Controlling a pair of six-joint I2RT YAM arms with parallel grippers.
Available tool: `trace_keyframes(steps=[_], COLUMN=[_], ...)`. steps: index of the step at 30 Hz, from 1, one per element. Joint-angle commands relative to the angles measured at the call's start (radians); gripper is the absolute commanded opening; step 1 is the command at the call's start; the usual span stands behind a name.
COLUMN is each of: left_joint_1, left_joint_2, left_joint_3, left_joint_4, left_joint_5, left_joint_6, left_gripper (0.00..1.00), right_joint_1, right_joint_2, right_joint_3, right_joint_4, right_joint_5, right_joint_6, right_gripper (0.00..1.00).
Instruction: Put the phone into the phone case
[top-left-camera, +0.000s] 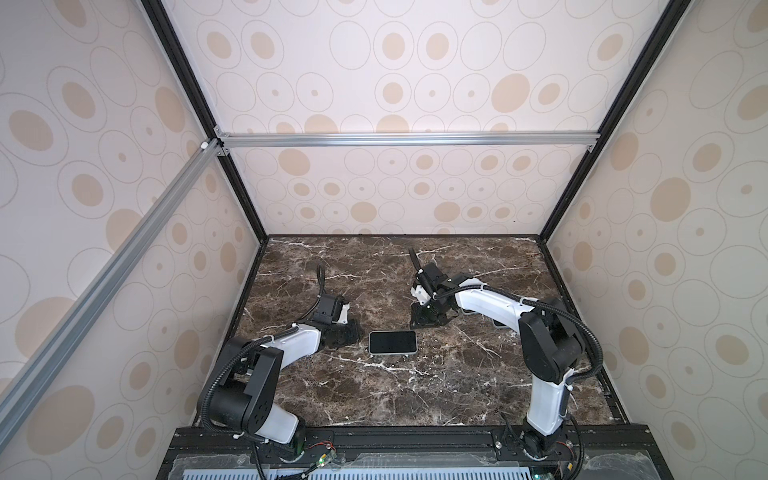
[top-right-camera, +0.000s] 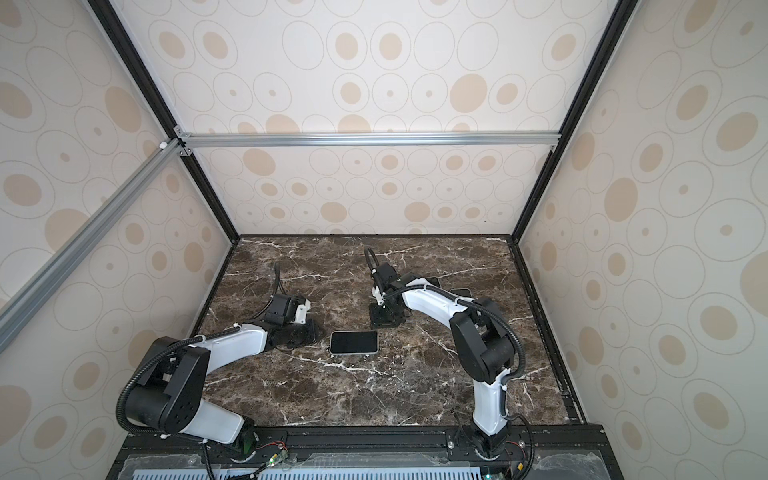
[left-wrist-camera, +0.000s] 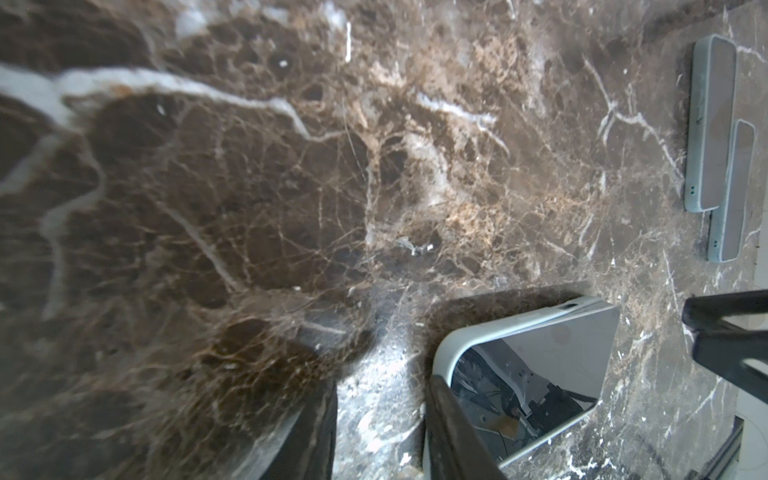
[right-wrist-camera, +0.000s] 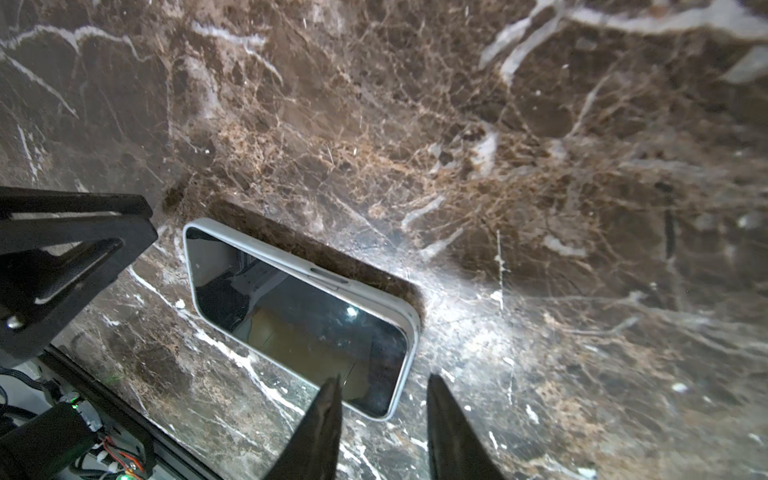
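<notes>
The phone (top-left-camera: 392, 343) lies flat and screen up in the middle of the marble table, its dark glass framed by the pale rim of the phone case (right-wrist-camera: 405, 320); I cannot tell if every edge is fully seated. My left gripper (top-left-camera: 345, 332) is low at the phone's left end. In the left wrist view its jaws (left-wrist-camera: 382, 386) are open over bare marble, one finger beside the corner of the phone (left-wrist-camera: 536, 365). My right gripper (top-left-camera: 427, 319) is just behind the phone's right end. It is open (right-wrist-camera: 384, 377) and empty, straddling a corner of the phone (right-wrist-camera: 299, 320).
Two more pale flat devices (left-wrist-camera: 708, 124) (left-wrist-camera: 731, 199) lie side by side farther right, partly hidden under the right arm (top-right-camera: 436, 305) in both top views. Patterned walls close the table on three sides. Bare marble (top-left-camera: 415, 395) stretches in front of the phone.
</notes>
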Motion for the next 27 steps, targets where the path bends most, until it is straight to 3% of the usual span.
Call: trace_keyframes(steps=[1,14,27], left_joint_1=[0.006,0.005,-0.037], left_joint_2=[0.001,0.026,0.07], left_joint_3=[-0.004,-0.004,-0.028], left_joint_4=[0.014,0.044,0.08], left_joint_5=[0.037,0.173,0.162], left_joint_6=[0.022,0.018,0.008], left_gripper=[0.36,0.35,0.29], right_joint_1=[-0.003,-0.009,-0.009], right_joint_2=[0.013,0.034,0.073], right_joint_3=[-0.014,-0.064,-0.093], right_joint_4=[-0.002,0.023,0.054], right_joint_5=[-0.013,-0.006,-0.032], right_joint_6=[0.002,0.02,0.027], right_gripper=[0.31,0.25,0.19])
